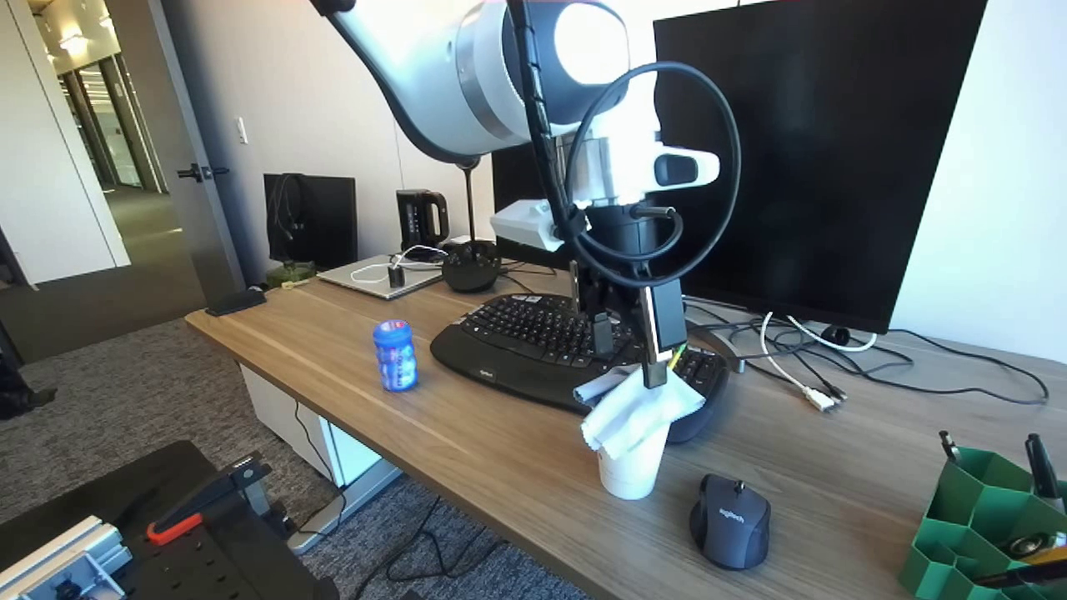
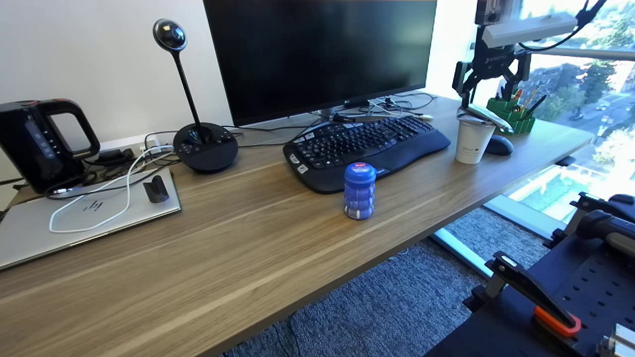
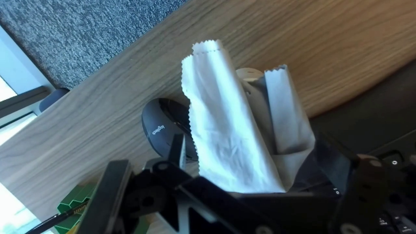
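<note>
A white cloth (image 3: 224, 123) with pinked edges lies draped over the white paper cup (image 1: 631, 467) on the desk. Only a bit of the cup's rim shows beyond the folds in the wrist view. My gripper (image 3: 252, 141) points down over the cloth with its fingers wide apart, one on each side of it. From an exterior view a fingertip (image 1: 656, 375) overlaps the cloth's top; whether they touch I cannot tell. The cloth rests on the cup in both exterior views, and nothing appears clamped. A dark Logitech mouse (image 1: 731, 521) sits beside the cup.
A black keyboard (image 2: 367, 148) lies close behind the cup. The blue container (image 2: 359, 191) stands nearer the desk's front edge. A green pen holder (image 1: 979, 517), a large monitor (image 1: 809, 167), loose cables and a laptop (image 2: 99, 208) are also on the desk.
</note>
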Robot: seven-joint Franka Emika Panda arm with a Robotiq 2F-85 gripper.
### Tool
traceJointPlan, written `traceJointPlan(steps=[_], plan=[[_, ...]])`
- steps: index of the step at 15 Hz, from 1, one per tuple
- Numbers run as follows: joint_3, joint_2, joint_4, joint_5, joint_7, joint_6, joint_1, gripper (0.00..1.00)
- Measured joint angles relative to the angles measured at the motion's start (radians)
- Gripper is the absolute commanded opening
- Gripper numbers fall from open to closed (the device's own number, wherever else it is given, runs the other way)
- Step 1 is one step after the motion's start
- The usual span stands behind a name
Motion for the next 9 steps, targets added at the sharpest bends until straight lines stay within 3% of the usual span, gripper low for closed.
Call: traceJointPlan(steps=[5,9], plan=[[0.009,0.027,0.021,0.019,-0.032,0.004,0.000,1.00],[0.049,0.030,0.021,0.096,-0.120,0.026,-0.016,1.00]])
